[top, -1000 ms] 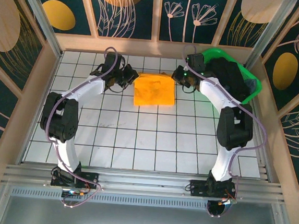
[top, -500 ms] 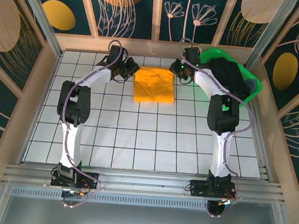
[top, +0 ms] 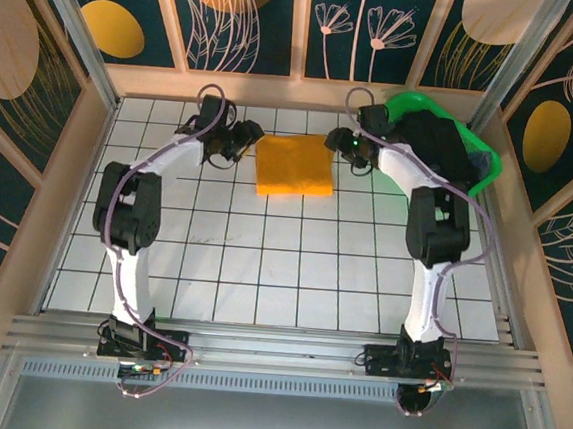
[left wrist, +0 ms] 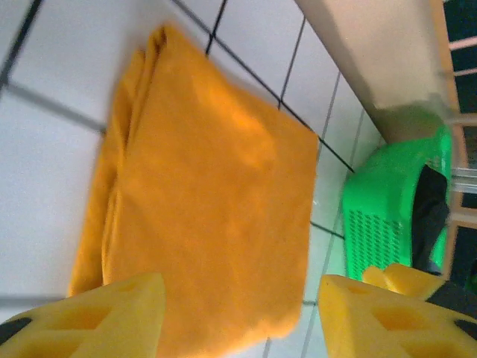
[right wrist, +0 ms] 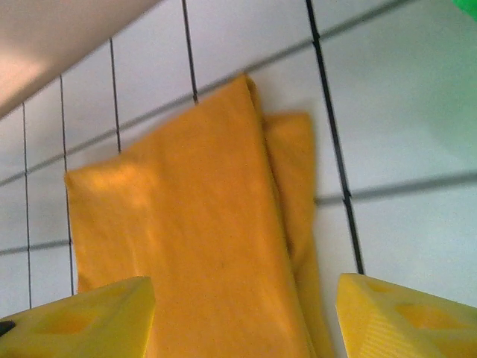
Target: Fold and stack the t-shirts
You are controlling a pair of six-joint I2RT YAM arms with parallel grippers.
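A mustard orange-yellow t-shirt (top: 295, 165) lies folded into a flat rectangle on the white tiled table, near the back middle. My left gripper (top: 250, 136) hangs open just off its left edge; in the left wrist view the folded shirt (left wrist: 209, 209) lies below and between the spread yellow fingers (left wrist: 112, 317). My right gripper (top: 335, 143) is open at the shirt's upper right corner, nothing held, with the shirt (right wrist: 194, 246) under its fingers (right wrist: 402, 317). Dark t-shirts (top: 443, 148) are heaped in a green basket (top: 482, 156) at the back right.
The green basket (left wrist: 384, 216) stands against the wooden back wall (top: 297, 93). White tiled table (top: 282, 264) stretches toward the near edge in front of the shirt. Wooden side frames border the table on both sides.
Both grippers have opened and let go of the orange shirt, which now lies flatter. The arms pulled slightly back from its left and right edges.
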